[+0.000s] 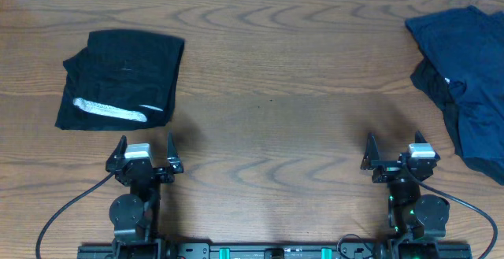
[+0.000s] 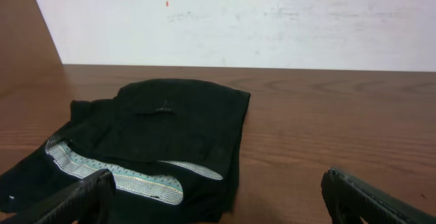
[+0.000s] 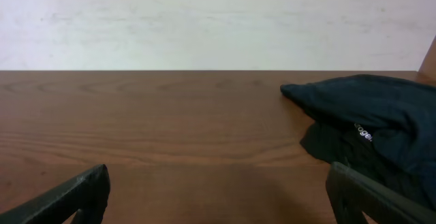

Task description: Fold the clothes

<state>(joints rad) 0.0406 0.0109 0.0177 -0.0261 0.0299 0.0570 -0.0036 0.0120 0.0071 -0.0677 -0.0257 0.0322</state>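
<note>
Left pincer (image 1: 146, 142) and right pincer (image 1: 395, 144) are gaping empty; we are seeing black clothes (image 1: 126, 70) above the left, navy clothes (image 1: 472, 70) upper right.

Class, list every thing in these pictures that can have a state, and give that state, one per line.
Black garment: roughly folded, flat on the table, whitish-grey band showing.
Navy garment: unfolded, crumpled in a heap over a black piece.
Left pincer: open, empty.
Right pincer: open, empty.
</note>
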